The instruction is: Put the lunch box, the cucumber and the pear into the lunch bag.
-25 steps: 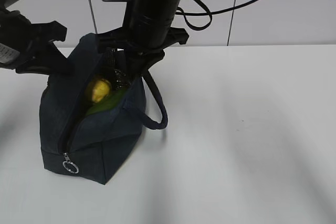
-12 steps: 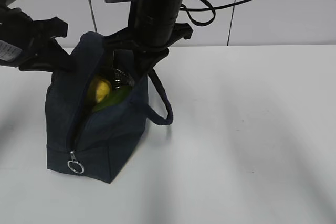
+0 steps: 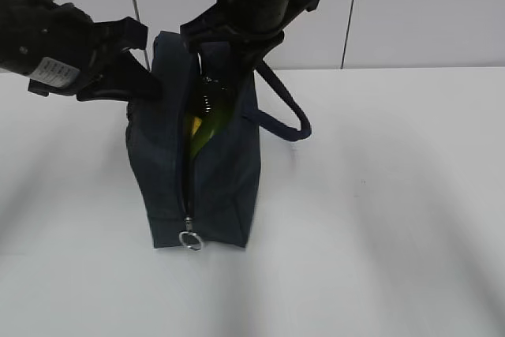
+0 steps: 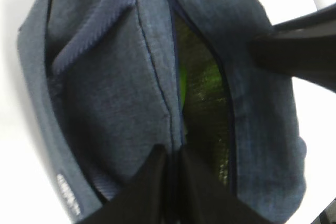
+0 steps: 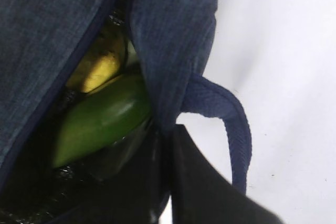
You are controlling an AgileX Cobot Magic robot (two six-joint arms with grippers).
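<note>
Here the bag [image 3: 201, 171] stands upright on the counter [image 3: 394, 195], left of centre. Both end effectors, left [image 4: 170, 156] and right [image 5: 165, 135], are pinched on its rim. The cucumber [image 5: 100, 121] and pear [image 5: 97, 72] lie inside.

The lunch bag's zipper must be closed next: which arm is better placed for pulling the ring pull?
Probably the left gripper. Both are shut on the lunch bag rim, but the ring pull hangs nearer the left side; the right gripper pinches farther back.

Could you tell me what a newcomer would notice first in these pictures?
The navy lunch bag stands mid-table, pinched at its top edges by both grippers, left and right. Through the open zipper show the green cucumber and, beside it, the yellow pear.
</note>
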